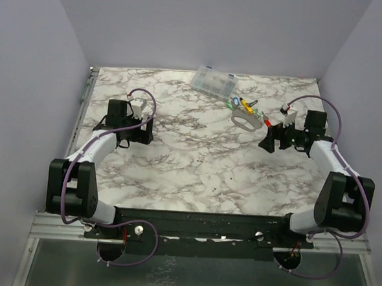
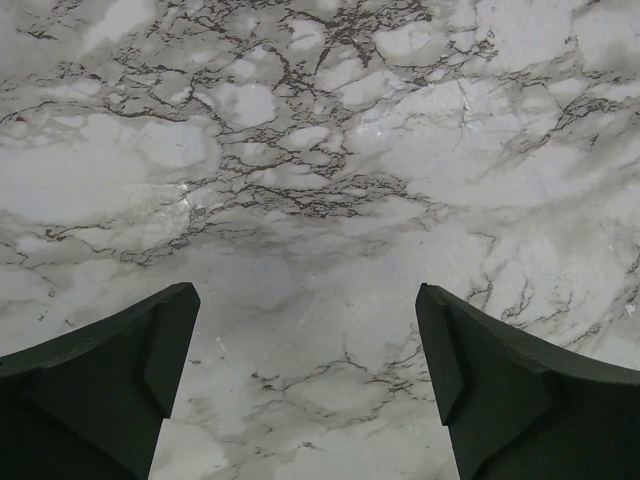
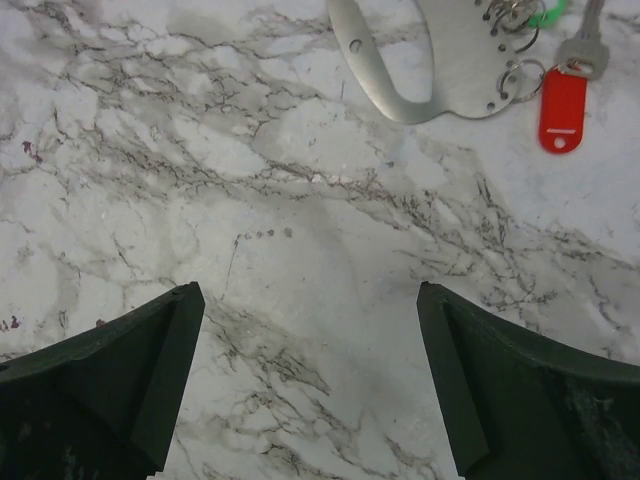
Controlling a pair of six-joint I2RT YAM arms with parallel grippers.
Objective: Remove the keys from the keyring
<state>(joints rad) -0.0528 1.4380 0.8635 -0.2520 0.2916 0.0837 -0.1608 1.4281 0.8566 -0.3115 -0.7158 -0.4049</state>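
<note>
Jaws on both arms are standing wide apart and gripping nothing. Over the left side of the marble table (image 1: 177, 161), the left gripper (image 2: 305, 295) is looking down on bare stone only, well apart from the work, so it is probably waiting to act as the hand that pins the ring. The right gripper (image 3: 310, 290) is hovering near the keyring (image 3: 455, 55), which is lying flat on the table toward the far right, just ahead of its fingers. The keys (image 1: 245, 105) are fanning out from one end of the ring on small split rings, with a red tag (image 3: 561, 108) lying closest to the right arm and the yellow, blue and green ones lying toward the clear compartment box (image 1: 213, 81). Nothing is looking detached, so the task is seeming barely begun. The right arm is likely lining up on the ring or the red tag, and flat metal on smooth stone is likely going to slide when nudged.
</note>
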